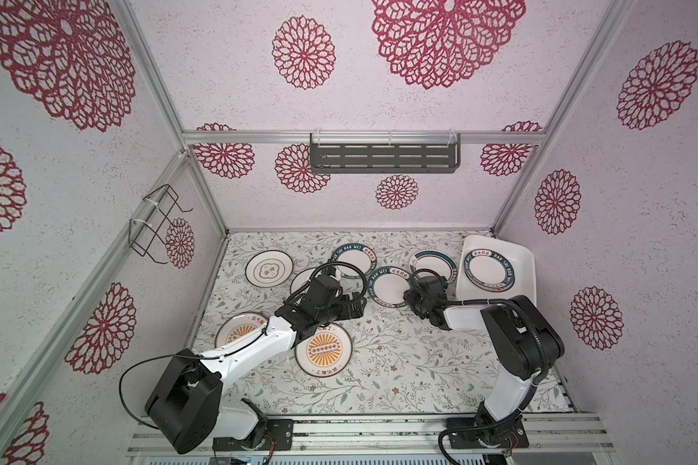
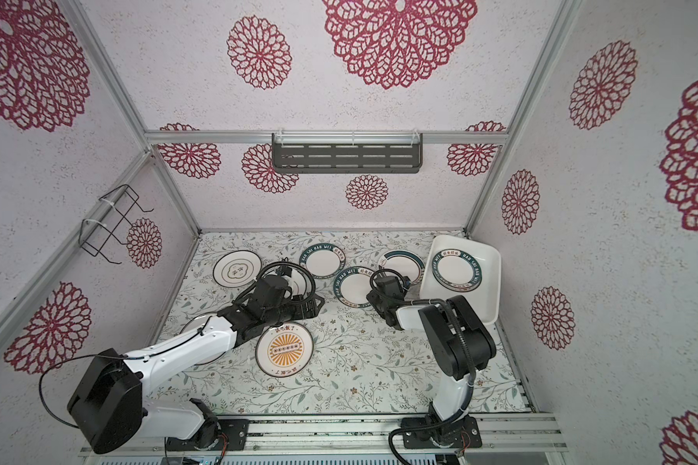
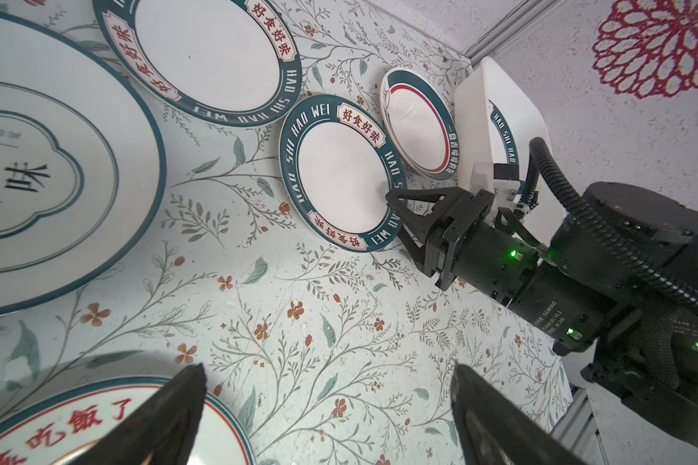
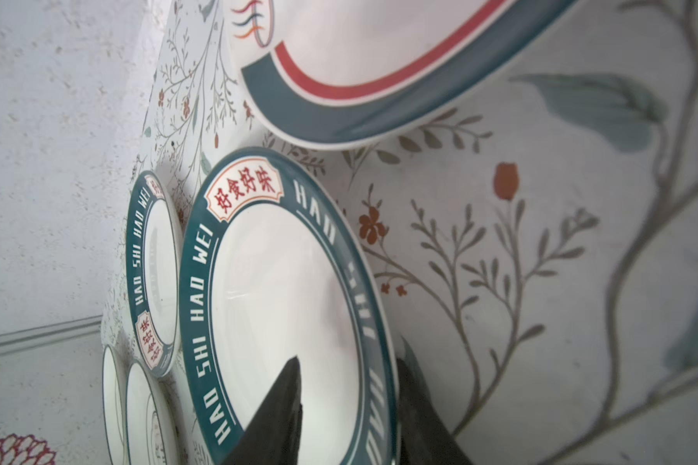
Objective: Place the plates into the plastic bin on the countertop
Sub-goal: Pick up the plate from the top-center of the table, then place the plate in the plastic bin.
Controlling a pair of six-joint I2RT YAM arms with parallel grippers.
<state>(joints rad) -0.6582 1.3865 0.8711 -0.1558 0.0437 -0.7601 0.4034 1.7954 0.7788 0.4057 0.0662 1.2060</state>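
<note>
Red flower medallions dot the pale walls around the countertop (image 1: 399, 374), which is printed with leafy vines. A dark slotted shelf (image 1: 383, 159) hangs on the back wall and a black wire rack (image 1: 158, 225) on the left wall.

The plastic bin (image 1: 522, 282) sits in the countertop's far right corner, and 1 lettered teal plate (image 1: 489, 273) lies inside it. 7 more plates show on the countertop.

Along the far edge, from the left:
- a ringed plate (image 1: 269, 269)
- a half-hidden plate (image 1: 303, 280) under the left arm
- a far teal plate (image 1: 355, 259)
- a red-banded plate (image 1: 434, 259) just beside the bin

A middle teal plate (image 1: 389, 290) lies flat slightly nearer, just beside the last 2. A sunburst plate (image 1: 323, 352) lies toward the near left in plain sight. A second sunburst plate (image 1: 236, 332) by the left edge is partly covered by the left arm.

The right gripper (image 4: 349, 348) is down at the middle teal plate, on the side facing the bin. Its jaws straddle the rim, 1 finger over the white well and the other outside the rim. The pictures do not show whether they pinch the rim.

The left gripper (image 3: 327, 372) hovers over bare countertop between the sunburst plate and the middle teal plate. Its jaws are spread wide and hold nothing.
</note>
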